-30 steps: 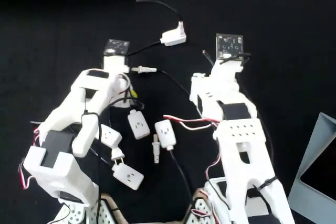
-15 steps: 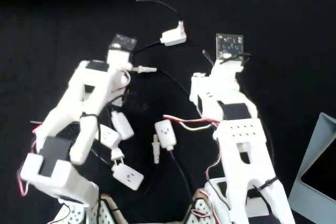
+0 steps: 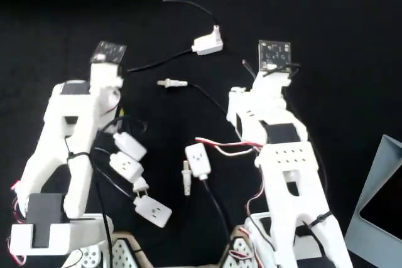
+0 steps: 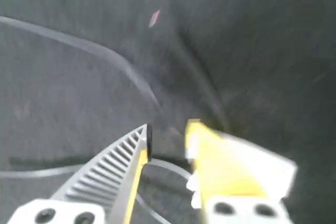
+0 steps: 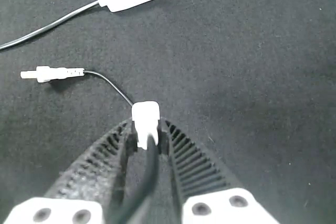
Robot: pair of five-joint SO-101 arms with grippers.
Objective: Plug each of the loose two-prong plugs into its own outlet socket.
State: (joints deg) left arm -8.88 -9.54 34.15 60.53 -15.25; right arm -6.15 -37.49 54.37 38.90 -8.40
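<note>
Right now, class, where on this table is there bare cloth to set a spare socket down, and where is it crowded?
Bare: the black cloth right of the right arm, beyond the grey panel; also the far-left corner. Crowded: sockets and plugs between the two arms.

A grey-blue panel (image 3: 375, 177) sits by black cloth (image 3: 352, 29).

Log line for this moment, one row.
left gripper: jaws apart, nothing seen between | right gripper: jaws shut on white connector | socket and loose plug: side by side, unmated
</note>
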